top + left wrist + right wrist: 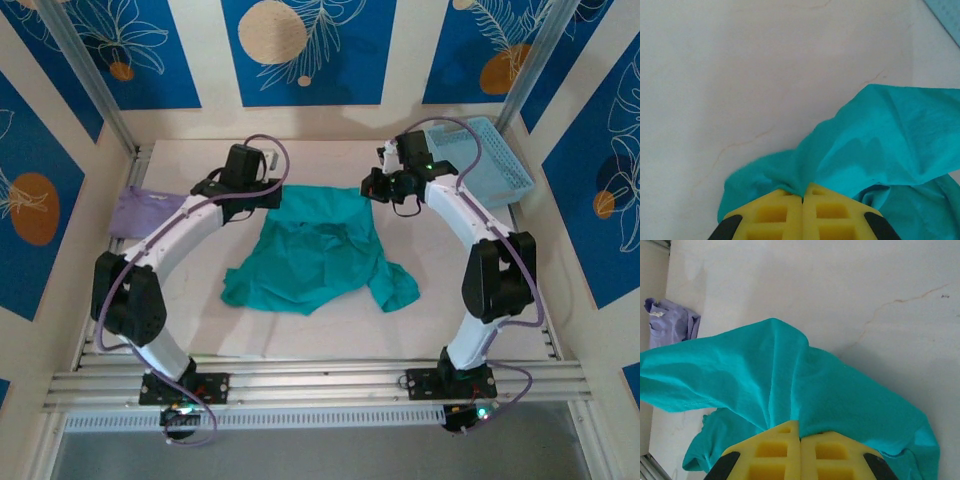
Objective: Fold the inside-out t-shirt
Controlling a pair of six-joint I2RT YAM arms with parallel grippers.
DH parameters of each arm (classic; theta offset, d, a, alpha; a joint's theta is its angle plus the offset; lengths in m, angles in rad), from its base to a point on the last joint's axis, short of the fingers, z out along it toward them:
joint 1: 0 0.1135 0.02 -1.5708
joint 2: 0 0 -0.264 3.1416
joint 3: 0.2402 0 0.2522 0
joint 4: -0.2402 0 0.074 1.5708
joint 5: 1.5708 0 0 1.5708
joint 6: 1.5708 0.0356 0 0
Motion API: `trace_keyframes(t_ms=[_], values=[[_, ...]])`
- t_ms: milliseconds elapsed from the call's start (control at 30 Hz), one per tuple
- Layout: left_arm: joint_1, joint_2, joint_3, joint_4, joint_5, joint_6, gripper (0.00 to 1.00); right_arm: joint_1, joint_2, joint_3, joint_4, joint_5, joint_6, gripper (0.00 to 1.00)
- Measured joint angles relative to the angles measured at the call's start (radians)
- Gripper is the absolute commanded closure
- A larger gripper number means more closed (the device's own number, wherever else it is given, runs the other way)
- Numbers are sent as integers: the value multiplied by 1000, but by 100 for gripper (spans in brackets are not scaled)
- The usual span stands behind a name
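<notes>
**Evenly now: two pinches raise the shirt's far edge**

The plain teal-green short-sleeved cloth t-shirt [310, 255] lies crumpled in the middle of the top view on the pale worktop [200, 335]. Its far edge is lifted at upper centre. The left end effector [802, 197] has its jaws pressed together on a gathered fold of that edge. The right end effector [800, 427] is likewise pressed together, pinching bunched teal cloth at the opposite end.

The step in hand looks like stretching the shirt out before any fold. To do it well, the arms should travel at matching height and pace and draw apart until the edge between them runs taut. They should then lay the cloth flat, short of the pale lavender folded garment [145, 210] at the left and the light blue plastic basket [490, 160] at upper right. A thin pinch may slip under a hard pull.
</notes>
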Motion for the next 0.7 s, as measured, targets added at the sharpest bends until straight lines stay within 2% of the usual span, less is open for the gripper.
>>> trace_keyframes(t_ms=[167, 400, 567, 700], values=[[15, -84, -86, 32, 64, -32, 100, -35, -59, -11, 16, -65, -5, 100], [15, -393, -85, 92, 54, -51, 100, -63, -344, -6, 70, -138, 19, 100], [15, -552, 11, 153, 45, -51, 100, -24, -517, 118, 117, -145, 29, 100], [15, -669, 18, 157, 45, -55, 100, 45, -646, 140, 118, -138, 30, 100]])
